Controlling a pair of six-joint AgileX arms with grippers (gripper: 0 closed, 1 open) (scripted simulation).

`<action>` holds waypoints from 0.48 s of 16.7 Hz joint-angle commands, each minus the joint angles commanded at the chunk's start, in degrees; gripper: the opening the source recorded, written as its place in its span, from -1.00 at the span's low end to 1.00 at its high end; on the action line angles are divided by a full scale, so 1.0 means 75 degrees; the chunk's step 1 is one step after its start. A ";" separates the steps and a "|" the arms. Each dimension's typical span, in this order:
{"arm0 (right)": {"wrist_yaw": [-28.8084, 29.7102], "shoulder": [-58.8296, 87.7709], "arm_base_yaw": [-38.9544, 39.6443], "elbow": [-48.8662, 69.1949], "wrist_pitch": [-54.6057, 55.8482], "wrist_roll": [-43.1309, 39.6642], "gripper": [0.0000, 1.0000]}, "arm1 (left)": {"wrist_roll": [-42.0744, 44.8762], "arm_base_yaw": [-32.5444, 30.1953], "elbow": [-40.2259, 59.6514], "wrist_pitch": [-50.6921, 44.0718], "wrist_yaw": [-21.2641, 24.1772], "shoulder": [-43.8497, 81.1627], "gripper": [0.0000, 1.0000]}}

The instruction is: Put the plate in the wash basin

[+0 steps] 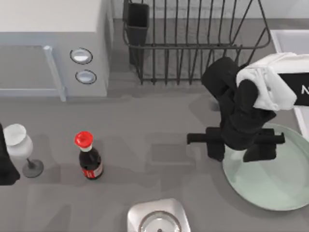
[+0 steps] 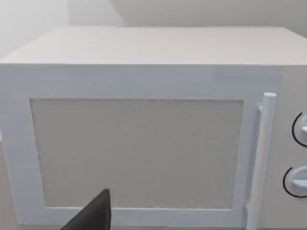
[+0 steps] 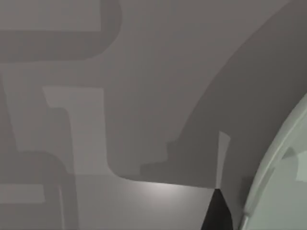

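Right gripper (image 1: 235,155) over plate (image 1: 275,186) rim — left wrist facing microwave (image 2: 144,129).

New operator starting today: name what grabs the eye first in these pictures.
The right gripper hangs over the left rim of the mint-green plate at the table's right. Behind it stands a black wire dish rack, with a white microwave at back left and a red-capped cola bottle in front.

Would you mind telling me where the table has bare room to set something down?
The widest bare patch lies mid-table, between the cola bottle and the plate, below the dish rack. A smaller one sits between the bottle and the silver kitchen scale. The right side is crowded by the right end effector.
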 joint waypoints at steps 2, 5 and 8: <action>0.0000 0.0000 0.0000 0.0000 0.0000 0.0000 -1.00 | 0.0000 0.0000 0.0000 0.0000 0.0000 0.0000 1.00; 0.0000 0.0000 0.0000 0.0000 0.0000 0.0000 -1.00 | 0.0000 0.0000 0.0000 0.0000 0.0000 0.0000 1.00; 0.0140 -0.0724 -0.0122 0.0058 -0.0027 -0.0066 -1.00 | 0.0000 0.0000 0.0000 0.0000 0.0000 0.0000 1.00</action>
